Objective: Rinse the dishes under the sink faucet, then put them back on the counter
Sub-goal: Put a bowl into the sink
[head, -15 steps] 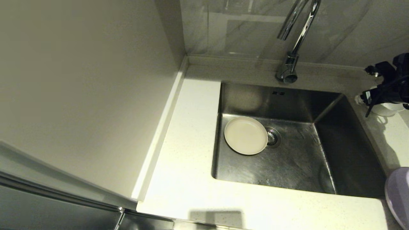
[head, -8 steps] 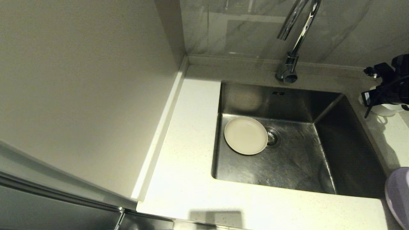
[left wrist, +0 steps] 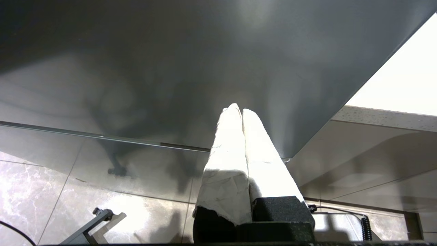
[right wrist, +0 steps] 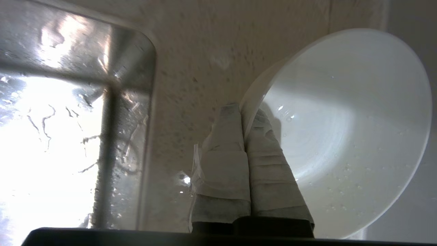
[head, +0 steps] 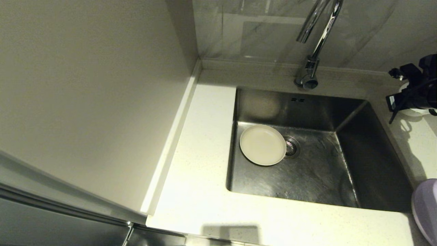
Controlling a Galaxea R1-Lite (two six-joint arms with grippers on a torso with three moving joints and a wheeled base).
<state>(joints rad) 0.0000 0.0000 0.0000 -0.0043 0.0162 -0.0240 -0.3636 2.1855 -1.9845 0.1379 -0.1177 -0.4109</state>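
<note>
i've got the right end effector (right wrist: 243, 112) pinched on the white bowl (right wrist: 344, 136) rim over the tabletop (head: 205, 136); left end effector (left wrist: 238, 111) parked, fingers together; cream plate (head: 262, 145) in sink (head: 341, 177).

The cream plate (head: 263, 145) lies pale against the brushed grey steel of the sink (head: 341, 177), which shines silver where light hits it. The counter (head: 205, 191) is cream-white with fine dark speckles. The faucet (head: 315, 37) is mirror chrome. The bowl (right wrist: 344, 136) is plain white (beaded with clear droplets), and the other plate (head: 426, 208) is soft lilac.
</note>
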